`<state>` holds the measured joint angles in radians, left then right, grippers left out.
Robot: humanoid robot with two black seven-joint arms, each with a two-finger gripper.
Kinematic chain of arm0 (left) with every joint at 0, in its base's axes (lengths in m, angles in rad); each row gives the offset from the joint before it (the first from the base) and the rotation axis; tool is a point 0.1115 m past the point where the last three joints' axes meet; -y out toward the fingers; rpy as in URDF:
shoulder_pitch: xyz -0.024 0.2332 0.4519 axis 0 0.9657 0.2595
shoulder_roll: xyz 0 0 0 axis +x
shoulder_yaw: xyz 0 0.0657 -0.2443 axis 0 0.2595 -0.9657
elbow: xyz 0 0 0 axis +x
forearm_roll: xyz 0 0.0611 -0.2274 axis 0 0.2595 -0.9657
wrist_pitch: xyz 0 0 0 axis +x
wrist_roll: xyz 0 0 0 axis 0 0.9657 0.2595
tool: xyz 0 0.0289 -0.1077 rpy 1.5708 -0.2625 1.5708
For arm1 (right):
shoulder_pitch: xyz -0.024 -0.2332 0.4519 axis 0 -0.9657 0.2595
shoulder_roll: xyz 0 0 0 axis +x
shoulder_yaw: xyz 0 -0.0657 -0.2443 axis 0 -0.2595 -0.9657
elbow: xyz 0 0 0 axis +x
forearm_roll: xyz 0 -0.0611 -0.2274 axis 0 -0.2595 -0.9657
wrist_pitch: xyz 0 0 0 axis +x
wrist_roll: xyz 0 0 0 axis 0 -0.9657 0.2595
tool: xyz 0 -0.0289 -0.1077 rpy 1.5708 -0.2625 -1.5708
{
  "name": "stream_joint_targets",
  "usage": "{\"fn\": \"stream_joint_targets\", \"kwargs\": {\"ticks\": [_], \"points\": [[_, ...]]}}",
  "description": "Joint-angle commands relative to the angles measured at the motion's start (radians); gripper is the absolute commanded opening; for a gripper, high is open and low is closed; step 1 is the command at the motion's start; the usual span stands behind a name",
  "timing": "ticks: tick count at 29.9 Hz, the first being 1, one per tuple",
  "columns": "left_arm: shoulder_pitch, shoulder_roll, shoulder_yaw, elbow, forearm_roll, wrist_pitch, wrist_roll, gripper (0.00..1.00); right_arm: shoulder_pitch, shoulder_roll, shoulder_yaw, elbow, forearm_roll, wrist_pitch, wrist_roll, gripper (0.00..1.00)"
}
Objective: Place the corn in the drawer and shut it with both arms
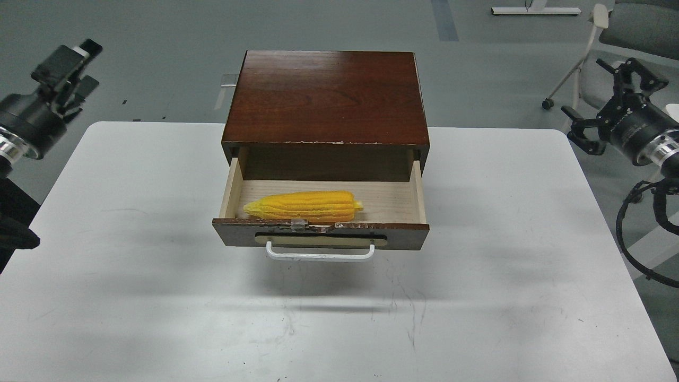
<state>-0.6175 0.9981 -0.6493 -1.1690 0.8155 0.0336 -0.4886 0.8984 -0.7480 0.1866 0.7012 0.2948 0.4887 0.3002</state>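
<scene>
Grey workshop floor and a wheeled chair (610, 58) frame the white tabletop (132, 239) on which our dark wooden cabinet (326, 98) stands.

Our left end effector (71, 69) hangs off the tabletop's left edge, raised and holding nothing; its fingers stand apart, but they are seen nearly end-on and dark, so we cannot tell how wide. Our right end effector (602, 114) hovers beyond the right edge, its clawed fingers (581, 140) spread apart and empty. Both are well clear of the cabinet, one to each side, which we judge suits a two-armed push on the drawer front.

Between them, the drawer (419, 196) is pulled out toward us, its pale wood floor exposed. The corn (302, 206) lies flat inside, lengthwise along the front wall, pointed tip to the left, stub end near the middle, sitting in the left and centre part of the compartment. It looks to rest low enough to pass beneath the cabinet top. The white handle (320, 257) on the chipped brown front faces us, untouched.

By our reading, the placing is done and only the closing remains; an uneven shove from one side could skew the drawer or slide the whole cabinet back.
</scene>
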Motion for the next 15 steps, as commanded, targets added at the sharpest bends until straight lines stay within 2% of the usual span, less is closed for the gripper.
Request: {"fn": "stream_joint_targets", "kwargs": {"ticks": [1,6,9,10,11,13,15], "points": [[-0.008,0.108,-0.001,-0.101,0.051,0.012,0.000,0.98,-0.004,-0.021,0.001,-0.002,-0.002,0.000,0.000,0.96],[-0.050,0.125,0.008,-0.190,0.243,0.023,0.000,0.98,-0.006,-0.030,-0.006,-0.003,-0.003,0.000,0.000,0.97],[-0.057,0.096,0.007,-0.279,0.376,0.112,0.000,0.98,-0.006,-0.028,-0.003,-0.003,-0.003,0.000,0.000,0.97],[-0.057,0.088,0.008,-0.317,0.446,0.177,0.000,0.98,-0.006,-0.027,-0.001,-0.003,-0.003,0.000,0.000,0.96],[-0.057,0.085,0.008,-0.339,0.486,0.207,0.000,0.98,-0.006,-0.027,-0.003,-0.002,-0.003,0.000,0.000,0.96],[-0.062,0.086,0.008,-0.394,0.607,0.242,0.000,0.98,-0.006,-0.024,-0.003,-0.002,-0.003,0.000,0.000,0.96],[-0.092,0.082,0.008,-0.448,0.669,0.226,0.000,0.98,-0.006,-0.022,-0.007,-0.002,-0.003,0.000,0.000,0.96]]}}
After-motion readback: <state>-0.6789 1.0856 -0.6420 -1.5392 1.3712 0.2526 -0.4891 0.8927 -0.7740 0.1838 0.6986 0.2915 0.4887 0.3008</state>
